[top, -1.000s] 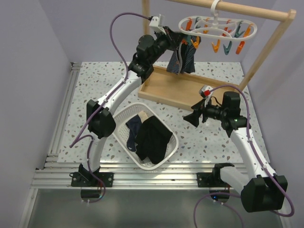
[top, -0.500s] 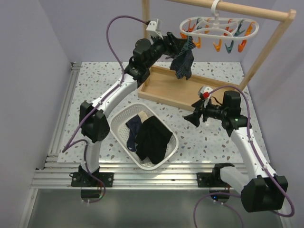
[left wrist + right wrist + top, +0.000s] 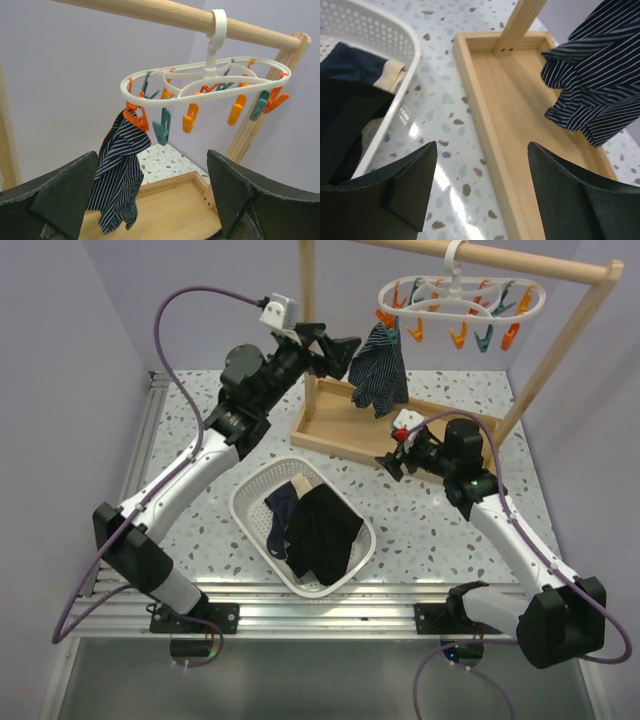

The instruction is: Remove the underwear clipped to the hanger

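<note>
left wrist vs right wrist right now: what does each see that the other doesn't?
Left wrist only: the white clip hanger hooked on the wooden rail, with an orange clip pinching the top of the striped underwear.
Right wrist only: the white basket, holding a navy garment with a beige waistband and a black garment.
Both: the striped underwear hanging above the wooden tray.
</note>
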`<state>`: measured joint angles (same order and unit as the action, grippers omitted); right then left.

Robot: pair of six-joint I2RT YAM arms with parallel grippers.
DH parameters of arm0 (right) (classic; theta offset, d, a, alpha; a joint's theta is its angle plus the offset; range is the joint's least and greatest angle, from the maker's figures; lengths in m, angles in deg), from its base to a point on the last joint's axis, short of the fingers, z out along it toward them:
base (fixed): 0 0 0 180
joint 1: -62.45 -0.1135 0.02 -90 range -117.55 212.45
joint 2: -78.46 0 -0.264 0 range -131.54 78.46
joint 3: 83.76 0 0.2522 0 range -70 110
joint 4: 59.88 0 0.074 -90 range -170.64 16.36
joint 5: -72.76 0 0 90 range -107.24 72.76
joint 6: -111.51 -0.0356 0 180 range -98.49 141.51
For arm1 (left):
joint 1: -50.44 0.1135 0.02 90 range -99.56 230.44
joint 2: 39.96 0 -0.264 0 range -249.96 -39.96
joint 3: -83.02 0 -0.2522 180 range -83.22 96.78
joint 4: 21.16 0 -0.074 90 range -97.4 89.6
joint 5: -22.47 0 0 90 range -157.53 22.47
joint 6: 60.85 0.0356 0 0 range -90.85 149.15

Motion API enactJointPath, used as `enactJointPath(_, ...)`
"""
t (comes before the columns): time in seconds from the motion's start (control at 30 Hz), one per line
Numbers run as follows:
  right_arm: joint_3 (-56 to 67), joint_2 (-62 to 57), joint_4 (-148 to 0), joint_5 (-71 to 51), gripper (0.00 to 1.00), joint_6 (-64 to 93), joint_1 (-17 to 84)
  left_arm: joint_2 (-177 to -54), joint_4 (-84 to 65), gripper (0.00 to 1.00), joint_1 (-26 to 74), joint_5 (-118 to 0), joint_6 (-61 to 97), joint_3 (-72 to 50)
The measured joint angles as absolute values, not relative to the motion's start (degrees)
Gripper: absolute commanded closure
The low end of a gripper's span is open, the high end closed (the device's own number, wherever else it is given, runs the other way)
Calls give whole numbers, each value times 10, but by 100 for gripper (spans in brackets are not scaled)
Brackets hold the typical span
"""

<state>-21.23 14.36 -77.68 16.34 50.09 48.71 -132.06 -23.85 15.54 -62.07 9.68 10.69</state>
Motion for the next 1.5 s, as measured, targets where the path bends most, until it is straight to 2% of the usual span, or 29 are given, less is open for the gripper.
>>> enactJointPath(0.13, -218, 109, -659, 57, 20, 482, 459, -1227, -235, 5, 155, -633, 119, -4)
enactJointPath(0.17, -218, 87, -618, 20, 6, 476, 456, -1201, -235, 5, 155, -637, 123, -33)
enactJointPath(0.23, -214, 45, -572, -33, 5, 467, 456, -1154, -227, 5, 155, -645, 125, -84)
enactJointPath(0.37, -173, -47, -547, -102, 10, 460, 455, -1051, -213, 5, 155, -668, 128, -179)
enactJointPath(0.53, -118, -90, -541, -141, 15, 465, 422, -945, -178, 5, 155, -708, 124, -260)
enactJointPath(0.77, -24, -184, -515, -257, 23, 441, 363, -811, -127, 5, 155, -763, 81, -366)
enactJointPath(0.97, 49, -272, -537, -344, 35, 399, 369, -745, -75, 5, 155, -799, 51, -395)
enactJointPath(1.03, 76, -296, -549, -363, 49, 384, 370, -738, -63, 5, 155, -807, 47, -395)
enactJointPath(1.07, 88, -306, -555, -370, 68, 372, 371, -737, -56, 5, 155, -812, 46, -395)
enactJointPath(1.17, 105, -318, -564, -375, 100, 355, 373, -737, -42, 5, 155, -818, 45, -395)
enactJointPath(1.37, 108, -319, -570, -364, 100, 328, 386, -737, -26, 5, 155, -823, 40, -395)
enactJointPath(1.5, 75, -283, -596, -309, 100, 311, 419, -738, -25, 5, 155, -823, 35, -395)
